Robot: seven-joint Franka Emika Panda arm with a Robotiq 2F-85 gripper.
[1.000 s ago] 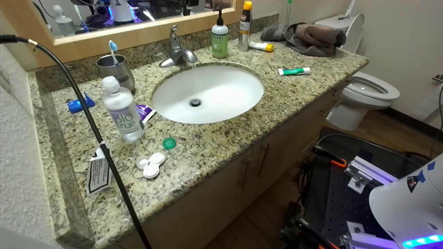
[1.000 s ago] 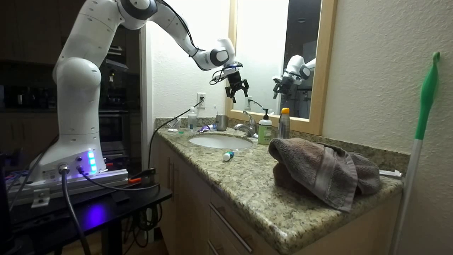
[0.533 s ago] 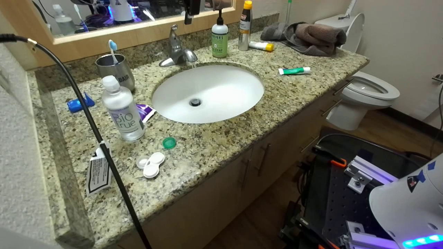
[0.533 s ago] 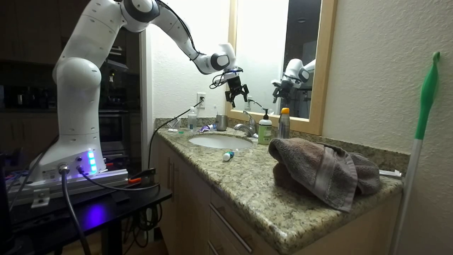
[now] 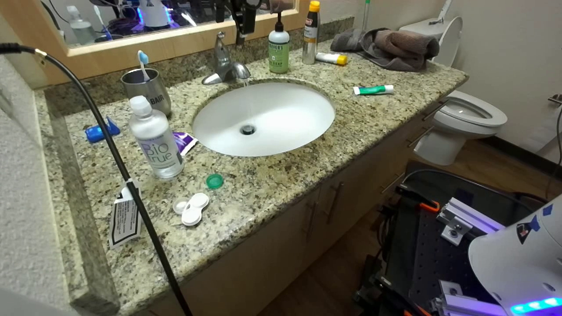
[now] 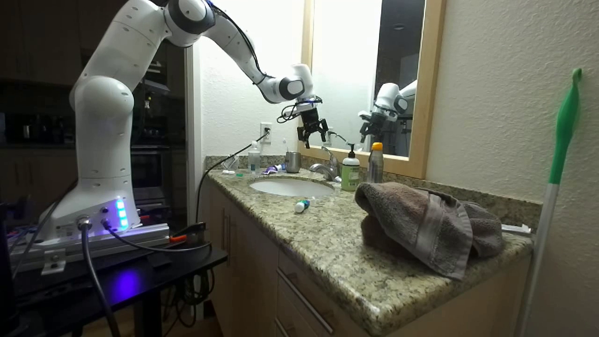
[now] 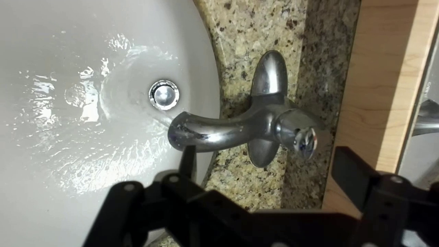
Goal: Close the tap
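The tap point(image 5: 225, 66) is silver metal with a curved spout and an upright lever handle point(image 5: 221, 44). It stands at the back of the white oval basin point(image 5: 290, 116). A thin stream of water falls from the spout. The tap also shows in an exterior view point(image 6: 333, 166). In the wrist view the tap point(image 7: 223, 132) and its handle point(image 7: 296, 132) lie ahead of the fingers, with wet shine in the basin. My gripper point(image 6: 315, 140) is open and empty, pointing down above the tap, apart from it. In the wrist view the gripper's point(image 7: 265, 154) fingers are wide apart.
A mirror with a wooden frame point(image 5: 184, 38) stands right behind the tap. A green soap bottle point(image 5: 279, 50) and a yellow-capped can point(image 5: 311, 35) stand to one side. A metal cup point(image 5: 151, 90) and a clear bottle point(image 5: 158, 140) stand on the other. A towel point(image 6: 416, 224) lies farther along.
My gripper has moved down toward the tap and has come into view at the top of an exterior view. It stays open. The tap and other objects have not moved.
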